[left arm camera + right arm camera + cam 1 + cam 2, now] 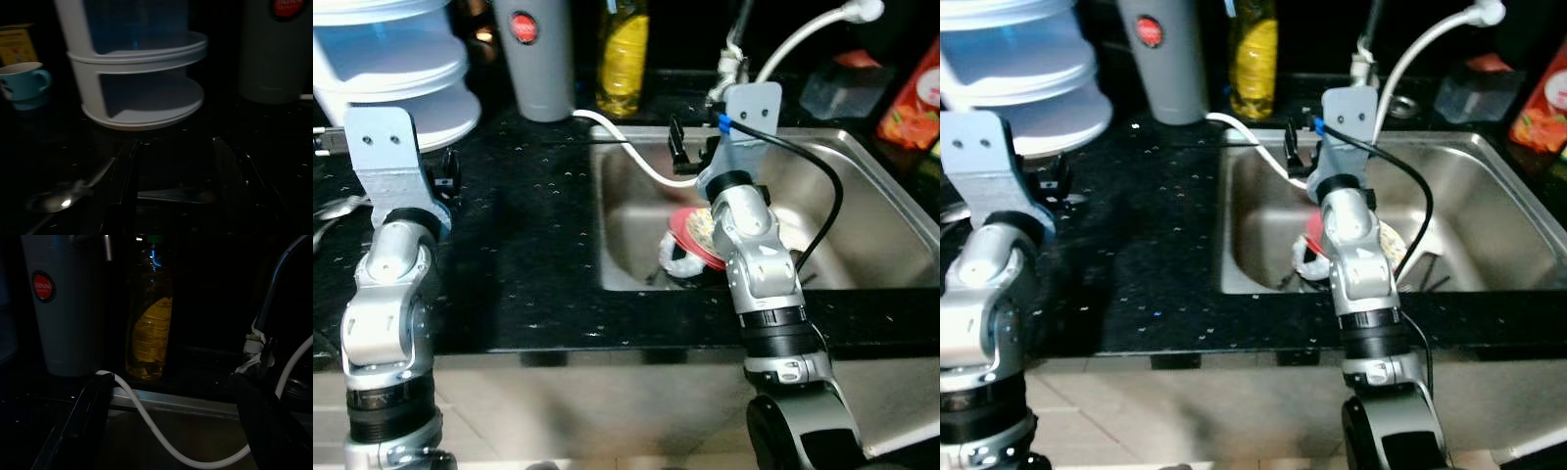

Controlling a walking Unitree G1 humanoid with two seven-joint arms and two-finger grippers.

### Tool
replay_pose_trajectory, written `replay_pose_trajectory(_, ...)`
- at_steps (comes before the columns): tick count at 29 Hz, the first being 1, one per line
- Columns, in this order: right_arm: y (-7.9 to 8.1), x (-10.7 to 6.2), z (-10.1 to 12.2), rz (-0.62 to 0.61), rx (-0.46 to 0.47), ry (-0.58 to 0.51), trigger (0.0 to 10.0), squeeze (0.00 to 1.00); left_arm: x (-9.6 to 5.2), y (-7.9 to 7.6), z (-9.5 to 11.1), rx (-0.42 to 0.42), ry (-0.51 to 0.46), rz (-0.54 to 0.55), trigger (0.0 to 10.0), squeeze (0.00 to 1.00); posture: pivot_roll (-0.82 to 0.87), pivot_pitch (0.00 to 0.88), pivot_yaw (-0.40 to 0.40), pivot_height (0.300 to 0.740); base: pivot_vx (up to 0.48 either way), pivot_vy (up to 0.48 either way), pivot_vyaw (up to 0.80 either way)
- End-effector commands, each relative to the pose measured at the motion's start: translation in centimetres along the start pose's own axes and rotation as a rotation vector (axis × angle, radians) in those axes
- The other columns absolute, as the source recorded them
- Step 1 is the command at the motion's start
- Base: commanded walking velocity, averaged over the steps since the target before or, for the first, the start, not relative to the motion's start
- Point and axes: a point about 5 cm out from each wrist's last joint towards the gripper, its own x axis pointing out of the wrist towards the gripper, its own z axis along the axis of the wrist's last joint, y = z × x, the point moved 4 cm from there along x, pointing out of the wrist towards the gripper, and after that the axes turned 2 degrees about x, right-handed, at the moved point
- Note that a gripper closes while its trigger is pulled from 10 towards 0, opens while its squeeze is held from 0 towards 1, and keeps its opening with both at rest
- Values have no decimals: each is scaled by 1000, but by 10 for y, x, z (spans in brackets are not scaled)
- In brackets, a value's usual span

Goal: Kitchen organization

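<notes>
While my right gripper (171,431) hangs over the sink (871,147) with its fingers spread wide, a red plate (690,235) lies in the sink's basin. Beside the sink, my left gripper (173,191) hovers open above the black counter (529,245).

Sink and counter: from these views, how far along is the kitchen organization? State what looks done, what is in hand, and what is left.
Done: nothing visibly. The red plate and other dishes lie in the sink; a spoon lies on the black counter.

In hand: the right hand hovers open over the sink, holding nothing. The left hand is open above the counter, facing the white tiered container.

Left: probably everything, beginning with the sink.
</notes>
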Motion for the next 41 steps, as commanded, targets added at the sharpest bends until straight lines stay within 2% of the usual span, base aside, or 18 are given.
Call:
replay_pose_trajectory(1,-3,1,1,-9,-9,-3,10000,0,1,-3,-2,20,6,-12,10000,0,136,0,-24,740,0,0,0)
replay_pose_trajectory(10,-3,1,0,-5,-11,-2,10000,0,1,-1,-5,36,17,-4,10000,0,138,0,-29,740,0,0,0)
replay_pose_trajectory(12,-3,1,1,-3,-15,-2,10000,0,4,11,-12,-13,66,58,10000,0,137,0,-29,740,0,0,0)
replay_pose_trajectory(14,-7,2,1,-10,-23,-1,10000,0,4,38,-29,-80,172,215,10000,0,138,0,-28,740,0,0,0)
replay_pose_trajectory(15,-7,2,1,-10,-23,-1,10000,0,4,38,-29,-80,172,215,10000,0,138,0,-28,740,0,0,0)
replay_pose_trajectory(17,-9,2,1,-15,-26,0,10000,0,1,53,-45,-82,253,306,10000,0,139,0,-29,740,0,0,0)
replay_pose_trajectory(18,-8,2,0,-12,-24,2,10000,0,-1,66,-57,-35,304,372,10000,0,140,3,-32,740,0,0,0)
replay_pose_trajectory(21,-6,1,0,-6,-21,5,10000,0,0,75,-62,2,320,403,10000,0,141,3,-33,740,0,0,0)
replay_pose_trajectory(24,-3,1,0,0,-18,6,10000,0,3,78,-65,-10,321,398,10000,0,141,9,-35,740,0,0,0)
replay_pose_trajectory(25,-2,1,0,5,-17,5,10000,0,8,79,-67,-34,321,399,10000,890,142,13,-38,740,0,0,0)
replay_pose_trajectory(26,-2,1,1,8,-19,3,10000,0,15,79,-68,-60,318,403,10000,1000,139,30,-41,740,0,0,0)
replay_pose_trajectory(28,-2,2,3,11,-22,0,10000,0,20,79,-67,-78,314,409,10000,1000,131,45,-41,740,0,0,0)
replay_pose_trajectory(31,-6,5,11,24,-57,-20,10000,0,32,80,-67,-155,332,459,10000,1000,109,83,-35,740,0,0,0)
replay_pose_trajectory(34,-9,9,19,39,-90,-41,10000,0,37,80,-69,-202,346,478,10000,1000,89,107,-31,740,0,0,0)
replay_pose_trajectory(35,-9,16,28,61,-120,-67,10000,0,40,79,-70,-234,351,483,10000,796,62,147,-25,740,0,0,0)
replay_pose_trajectory(36,-9,16,28,61,-120,-67,10000,0,40,79,-70,-234,351,483,10000,796,62,147,-25,740,0,0,0)
replay_pose_trajectory(37,-6,27,44,102,-157,-106,10000,0,46,74,-69,-275,352,478,10000,0,49,177,-25,740,0,0,0)
replay_pose_trajectory(41,-1,33,53,128,-173,-125,10000,0,49,68,-68,-301,354,466,10000,0,48,202,-31,740,0,0,0)
